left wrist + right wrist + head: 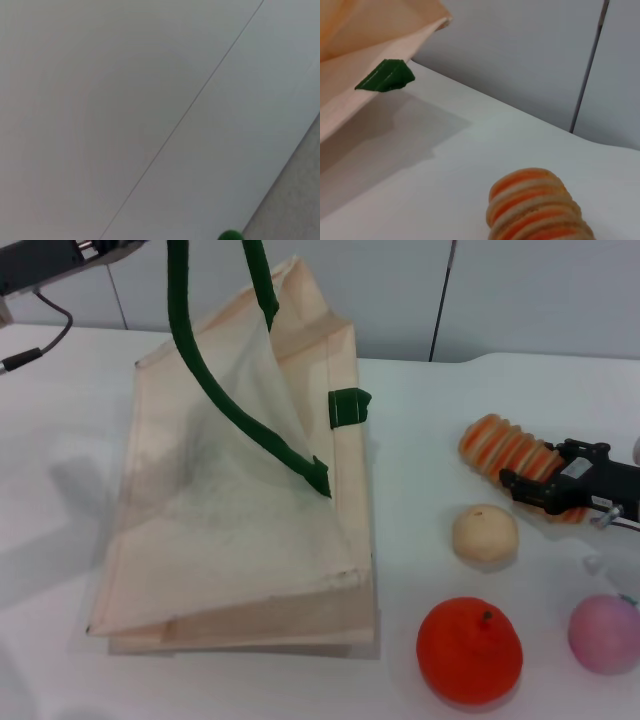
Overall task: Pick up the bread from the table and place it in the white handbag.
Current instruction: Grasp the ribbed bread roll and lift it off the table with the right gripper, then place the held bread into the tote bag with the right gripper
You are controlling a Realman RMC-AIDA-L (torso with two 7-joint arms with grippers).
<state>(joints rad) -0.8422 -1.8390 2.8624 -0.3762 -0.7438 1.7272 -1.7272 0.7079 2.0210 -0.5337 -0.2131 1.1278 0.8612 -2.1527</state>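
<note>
The right gripper (545, 492) is closing its fingers around the striped bread (500, 447), which lies on the worktop (420, 520) beside the white handbag (230, 540), whose green handles (215, 390) the left arm holds up out of view.

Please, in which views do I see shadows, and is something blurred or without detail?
Head view: the cream cloth handbag with green straps throws a soft grey shadow left onto the white table; the black right gripper sits at the striped orange-and-cream bread. Right wrist view: a shadow lies under the bag; the near bread looks soft. Left wrist view: nearly featureless grey panels.
</note>
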